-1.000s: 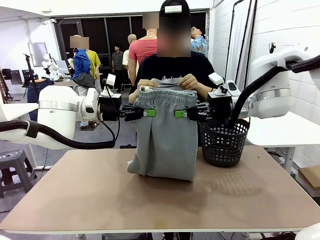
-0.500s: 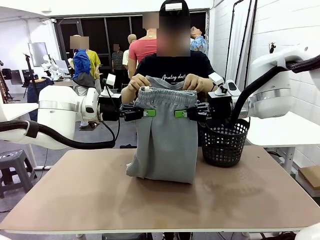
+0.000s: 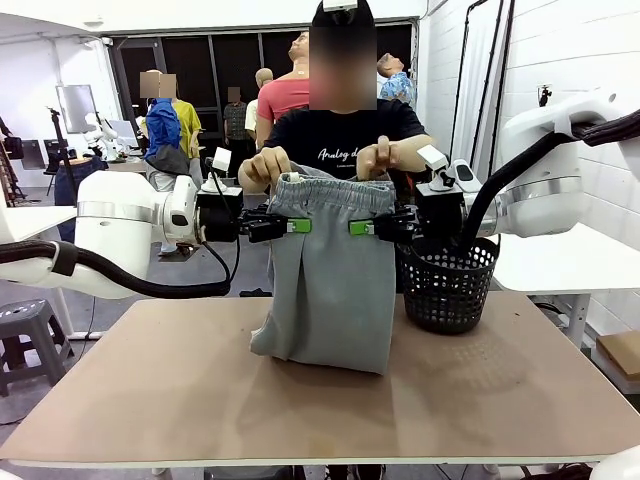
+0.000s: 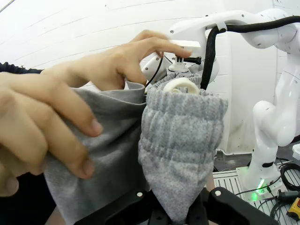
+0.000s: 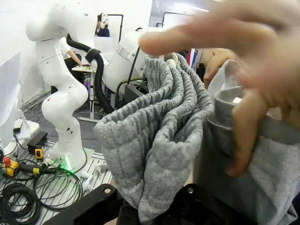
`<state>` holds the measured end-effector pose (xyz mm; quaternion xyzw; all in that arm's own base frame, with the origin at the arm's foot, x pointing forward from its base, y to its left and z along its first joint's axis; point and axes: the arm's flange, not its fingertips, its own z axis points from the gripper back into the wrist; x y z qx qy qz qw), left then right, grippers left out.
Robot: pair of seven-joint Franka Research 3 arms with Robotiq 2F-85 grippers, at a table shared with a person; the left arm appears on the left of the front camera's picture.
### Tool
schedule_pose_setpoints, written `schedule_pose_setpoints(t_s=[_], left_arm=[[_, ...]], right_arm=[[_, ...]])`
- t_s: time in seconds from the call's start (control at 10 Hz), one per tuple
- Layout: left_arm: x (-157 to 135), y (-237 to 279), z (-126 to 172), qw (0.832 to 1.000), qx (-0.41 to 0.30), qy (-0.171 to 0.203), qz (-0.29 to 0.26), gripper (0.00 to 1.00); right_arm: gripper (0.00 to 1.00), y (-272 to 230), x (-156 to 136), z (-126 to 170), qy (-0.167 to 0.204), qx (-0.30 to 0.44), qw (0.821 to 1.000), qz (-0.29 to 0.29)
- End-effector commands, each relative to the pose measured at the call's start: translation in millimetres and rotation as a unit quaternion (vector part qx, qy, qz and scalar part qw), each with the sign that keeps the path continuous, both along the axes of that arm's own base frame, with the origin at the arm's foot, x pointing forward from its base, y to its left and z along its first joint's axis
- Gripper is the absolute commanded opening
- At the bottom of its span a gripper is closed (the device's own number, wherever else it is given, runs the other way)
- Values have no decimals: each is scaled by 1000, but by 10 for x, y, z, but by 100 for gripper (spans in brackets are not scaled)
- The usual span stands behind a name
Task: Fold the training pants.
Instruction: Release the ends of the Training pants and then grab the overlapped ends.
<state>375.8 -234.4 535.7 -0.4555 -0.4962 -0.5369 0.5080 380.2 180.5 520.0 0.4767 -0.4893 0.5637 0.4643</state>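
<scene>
the training pants [image 3: 330, 280] hung upright over the middle of the table [image 3: 180, 400], held up by the waist, with the lower end bunched in a soft fold on the tabletop. the left gripper [image 3: 290, 226] was clamped on the cloth just under the ribbed waistband from one side and the right gripper [image 3: 362, 227] from the other. their green pads pressed into the grey jersey at about the same height. both wrist views bore this out: gathered waistband rose straight out from between each pair of fingers.

the person across the table had a hand [image 3: 265, 165] pinching the leg end, brought up behind the waistband, above the left gripper and another hand [image 3: 385, 155] pinching it above the right one. the black mesh basket [image 3: 448, 285] stood just beside the pants on the robot's right (whether cloth and basket touched could not be told from the front).

as a judgement, the fold was in an early or middle step: the garment was stretched out and shared between robot and person, and nothing lay flat yet. the next move probably called for both arms to travel together, level and at one pace, so the waistband stayed square. it would need to come down over the lower part, or the whole piece be laid out on open table. that needed timing with the person's fingers and a path clear of the basket.
</scene>
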Motion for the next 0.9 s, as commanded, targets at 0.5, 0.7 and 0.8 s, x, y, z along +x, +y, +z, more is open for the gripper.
schedule_pose_setpoints(t_s=[0.5, 0.7, 0.8], left_arm=[[-14, 1, 38, 1000, -3, -3, -1, 0], [-14, 1, 38, 1000, -3, -3, -1, 0], [-14, 1, 38, 1000, -3, -3, -1, 0]], right_arm=[[0, 2, -34, -14, -3, 16, 1000, 0], [0, 2, -34, -14, -3, 16, 1000, 0], [0, 2, -34, -14, -3, 16, 1000, 0]])
